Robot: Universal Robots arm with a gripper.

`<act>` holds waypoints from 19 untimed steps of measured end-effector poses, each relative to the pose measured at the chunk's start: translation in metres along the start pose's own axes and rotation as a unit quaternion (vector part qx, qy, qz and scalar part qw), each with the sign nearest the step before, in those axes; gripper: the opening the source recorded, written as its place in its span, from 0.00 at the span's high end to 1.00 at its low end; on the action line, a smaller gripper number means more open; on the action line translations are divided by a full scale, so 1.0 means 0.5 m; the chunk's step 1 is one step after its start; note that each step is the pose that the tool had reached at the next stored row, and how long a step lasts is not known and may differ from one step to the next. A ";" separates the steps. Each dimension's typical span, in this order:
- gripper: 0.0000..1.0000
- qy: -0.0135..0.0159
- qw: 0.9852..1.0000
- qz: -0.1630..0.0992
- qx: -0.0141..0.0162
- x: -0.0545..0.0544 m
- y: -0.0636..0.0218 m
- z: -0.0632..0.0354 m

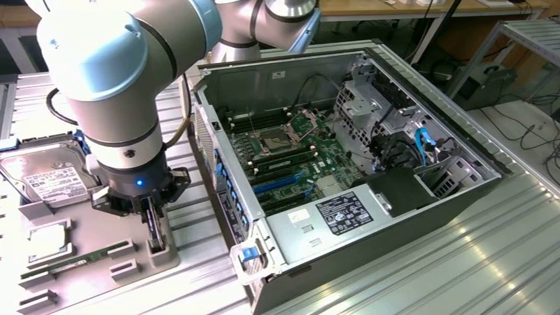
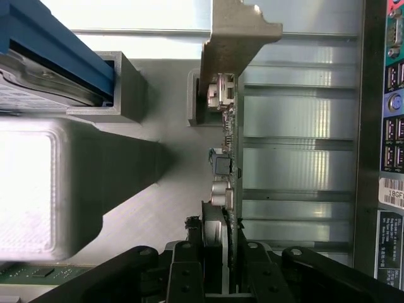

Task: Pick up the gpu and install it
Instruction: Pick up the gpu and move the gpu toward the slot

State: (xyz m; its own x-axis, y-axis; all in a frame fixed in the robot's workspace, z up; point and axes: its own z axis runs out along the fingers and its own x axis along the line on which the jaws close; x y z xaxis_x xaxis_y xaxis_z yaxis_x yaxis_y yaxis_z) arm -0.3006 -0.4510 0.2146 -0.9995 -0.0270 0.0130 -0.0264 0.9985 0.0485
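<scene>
My gripper (image 1: 151, 222) is clenched on the gpu (image 1: 155, 230), one jaw against each face. The card stands on edge in a slot of the grey fixture tray (image 1: 88, 226), just beside the open computer case (image 1: 289, 59) on the exterior view's left. In the wrist view, the gpu (image 2: 231, 158) shows edge-on. Its long axis runs straight out from my gripper (image 2: 224, 255) to the silver bracket (image 2: 233, 38) at the far end. Its component side faces away from the case. A hard drive (image 1: 48, 177) lies on the same tray.

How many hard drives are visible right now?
1: the hard drive lies in the gray fixture at the exterior view's left. More may be hidden inside the computer case.
</scene>
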 end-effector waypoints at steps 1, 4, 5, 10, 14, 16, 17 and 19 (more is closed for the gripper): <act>0.72 0.000 1.000 0.000 0.000 0.000 0.000 -0.006; 0.72 0.000 1.000 0.000 0.000 0.001 0.001 -0.026; 0.72 0.000 1.000 0.000 0.000 0.001 0.002 -0.034; 0.72 0.000 1.000 0.000 0.000 0.002 0.004 -0.073; 0.72 0.000 1.000 0.000 0.000 0.003 0.006 -0.114; 0.72 0.000 1.000 0.000 0.000 0.003 0.007 -0.137; 0.72 0.000 1.000 0.000 0.000 0.003 0.007 -0.145; 0.72 0.000 1.000 0.000 0.000 0.003 0.008 -0.160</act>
State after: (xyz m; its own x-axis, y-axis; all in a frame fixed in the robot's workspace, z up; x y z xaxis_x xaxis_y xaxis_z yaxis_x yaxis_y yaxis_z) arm -0.3011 -0.4510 0.2948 -0.9996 -0.0269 0.0132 -0.0262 0.9985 0.0484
